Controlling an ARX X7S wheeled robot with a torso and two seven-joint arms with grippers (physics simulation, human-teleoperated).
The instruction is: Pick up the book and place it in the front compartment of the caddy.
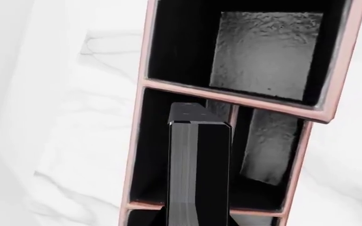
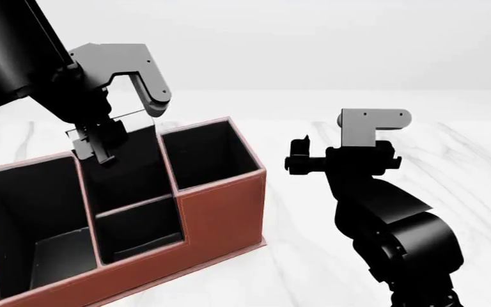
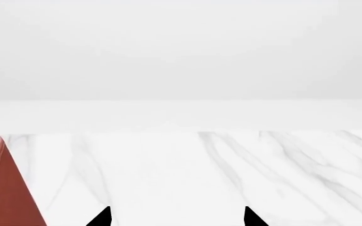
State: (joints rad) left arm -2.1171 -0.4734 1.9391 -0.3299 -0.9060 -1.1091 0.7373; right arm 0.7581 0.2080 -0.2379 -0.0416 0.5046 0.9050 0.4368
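The book (image 1: 197,174), black-covered with grey-white page edges, stands on end in my left gripper (image 2: 100,146), which is shut on it. It hangs over the middle pockets of the reddish-brown caddy (image 2: 220,211), its lower end above a narrow pocket beside a thin divider (image 1: 233,115). In the head view the book is hard to tell from the caddy's black inside. The low front pocket (image 2: 139,230) lies just nearer me than the gripper. My right gripper (image 3: 176,219) is open and empty, off to the caddy's right over the table.
The caddy sits on a white marble table (image 2: 314,268). It has a large left pocket (image 2: 32,217) and a back right pocket (image 2: 207,157). My right arm (image 2: 382,217) stands close to the caddy's right wall.
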